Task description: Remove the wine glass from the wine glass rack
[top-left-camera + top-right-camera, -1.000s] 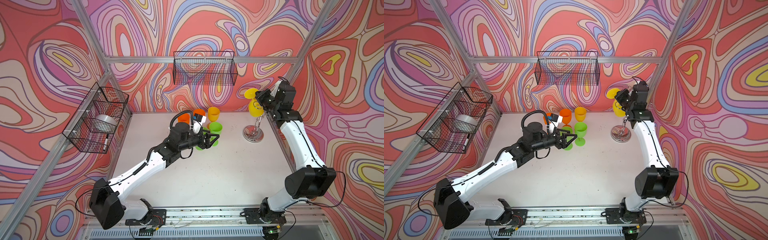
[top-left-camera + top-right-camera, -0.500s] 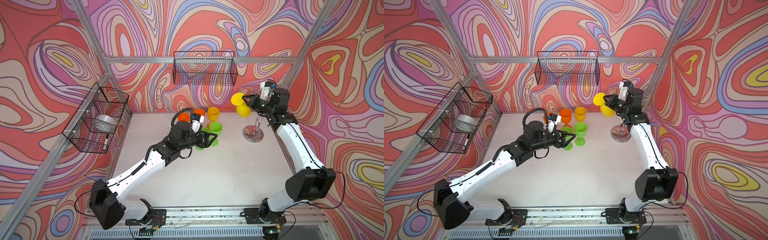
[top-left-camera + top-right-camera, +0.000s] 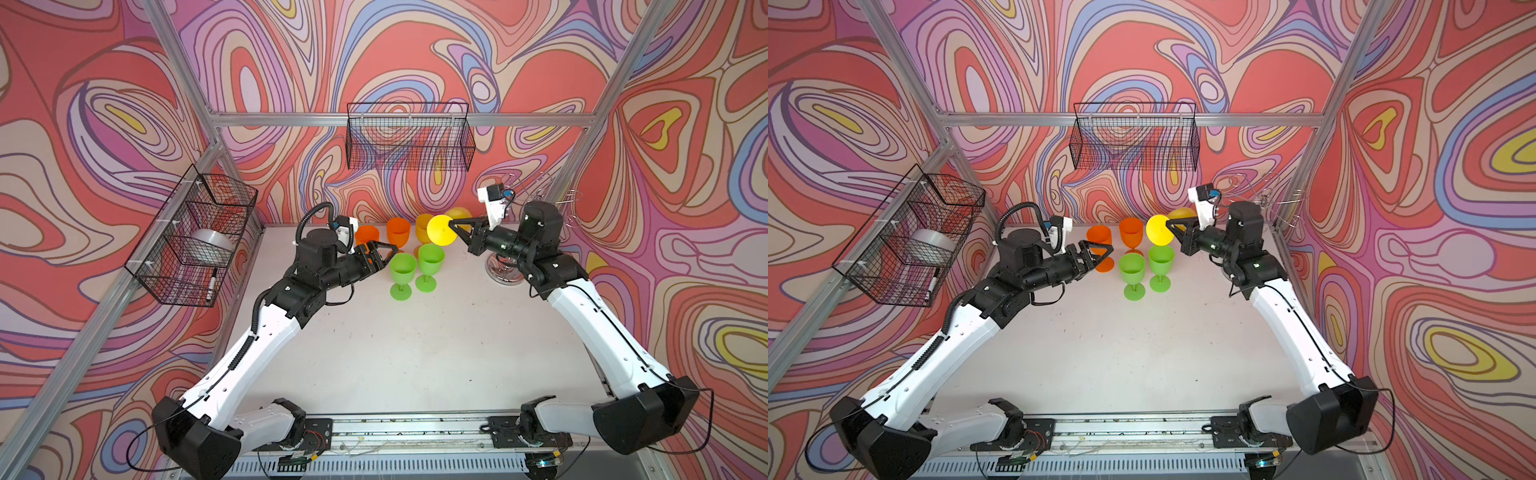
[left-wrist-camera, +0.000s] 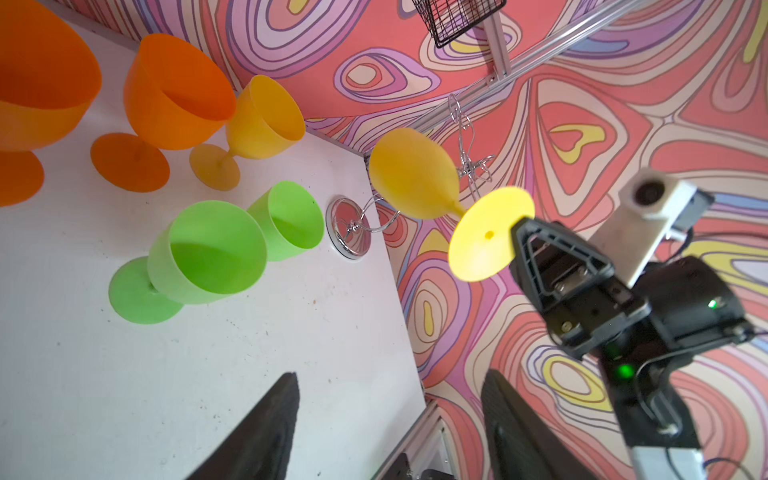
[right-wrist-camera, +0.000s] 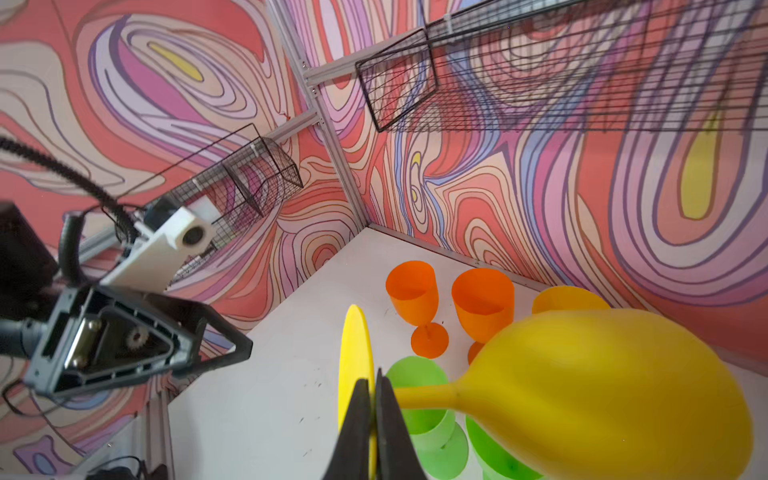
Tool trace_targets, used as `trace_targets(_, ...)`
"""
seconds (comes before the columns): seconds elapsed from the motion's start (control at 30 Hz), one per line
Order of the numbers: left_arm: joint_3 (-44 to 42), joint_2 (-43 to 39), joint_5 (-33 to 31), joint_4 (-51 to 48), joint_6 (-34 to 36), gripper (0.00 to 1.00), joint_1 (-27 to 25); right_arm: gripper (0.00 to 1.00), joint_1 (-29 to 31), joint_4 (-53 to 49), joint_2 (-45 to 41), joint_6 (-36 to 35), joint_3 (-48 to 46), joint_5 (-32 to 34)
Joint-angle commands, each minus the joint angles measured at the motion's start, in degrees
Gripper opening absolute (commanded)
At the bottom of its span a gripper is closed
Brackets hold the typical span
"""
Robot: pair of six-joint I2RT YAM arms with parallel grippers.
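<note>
A yellow wine glass [image 3: 441,230] hangs sideways in the air above the green glasses, apart from the wine glass rack. My right gripper [image 3: 453,227] is shut on the rim of its flat foot; the right wrist view shows both fingers pinching the disc edge, with the bowl [image 5: 602,386] beside them. The chrome wine glass rack [image 3: 500,277] stands at the back right, its wire loops [image 3: 1258,187] bare, partly hidden by the right arm. My left gripper [image 3: 390,255] is open and holds nothing, just left of the green glasses. In the left wrist view the glass [image 4: 413,174] hangs to the right of the rack's base [image 4: 347,228].
Two green glasses [image 3: 402,268] [image 3: 431,259], two orange glasses [image 3: 368,235] [image 3: 398,230] and an amber one [image 3: 423,222] stand upright at the back middle. A black wire basket [image 3: 409,137] hangs on the back wall, and another [image 3: 195,232] holds a tape roll and marker on the left wall.
My right gripper has carried the yellow glass leftward away from the rack, turning it onto its side. My left gripper has drawn back slightly to the left, still open.
</note>
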Motion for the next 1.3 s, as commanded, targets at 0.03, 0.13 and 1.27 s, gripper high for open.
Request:
trace_targets(0.03,-0.2,-0.7,5.4,-1.4,-11.1,0.67,1.8,0.00,8.4,4.1,-4.4,-16.7,-7.3,8.4)
trace_targets(0.13,0.8,-1.3,5.1,-4.3,-13.5,0.67,2.4,0.00,12.4,6.6,-6.7,-22.5,-11.8,13.0)
trace_targets(1.27,-4.9,-1.3,5.3,-11.2,-36.0,0.46,3.7,0.00,40.2,27.1,2.1,-60.8,-19.2,50.1)
